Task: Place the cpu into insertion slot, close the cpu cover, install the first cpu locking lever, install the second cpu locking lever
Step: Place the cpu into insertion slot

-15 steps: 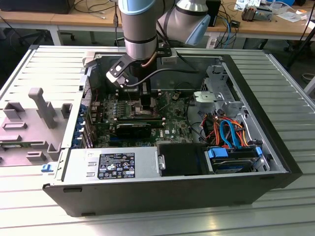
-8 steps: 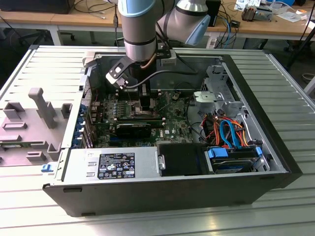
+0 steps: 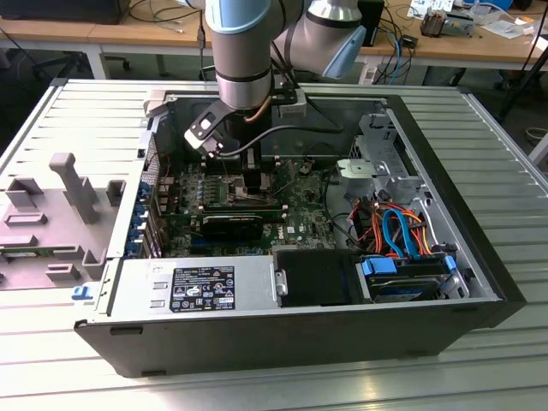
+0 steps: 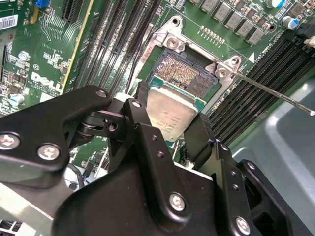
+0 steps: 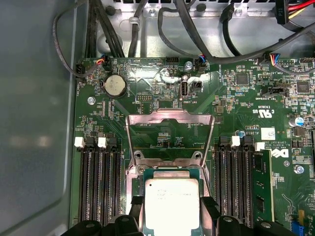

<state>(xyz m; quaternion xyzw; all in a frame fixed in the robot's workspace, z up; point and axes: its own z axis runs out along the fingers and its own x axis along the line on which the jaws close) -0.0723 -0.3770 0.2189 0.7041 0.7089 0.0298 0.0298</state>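
While the arm is reaching down into the open dark-grey computer case [image 3: 257, 342], its black two-finger gripper [image 4: 169, 113] is clamping the small flat square cpu with the dull silver-grey metal top [image 5: 172, 199] by two opposite edges, with one of the fingers [image 5: 137, 206] pressing on each side. In the second wrist view the chip is hanging over the near part of the square dark insertion slot with the silver metal rim [image 4: 186, 73], whose gold contact field is showing bare beyond the chip. Whether the chip is touching the socket I cannot tell. The thin silver metal frame of the cpu cover [image 5: 170, 116] is standing swung open at the socket's edge nearest the gripper. The socket is lying on the large green circuit board [image 5: 147, 98] between two banks of long black memory slots [image 4: 275, 64]. A thin silver wire lever [image 4: 270, 92] is sticking out free from one socket corner, crossing over one bank.
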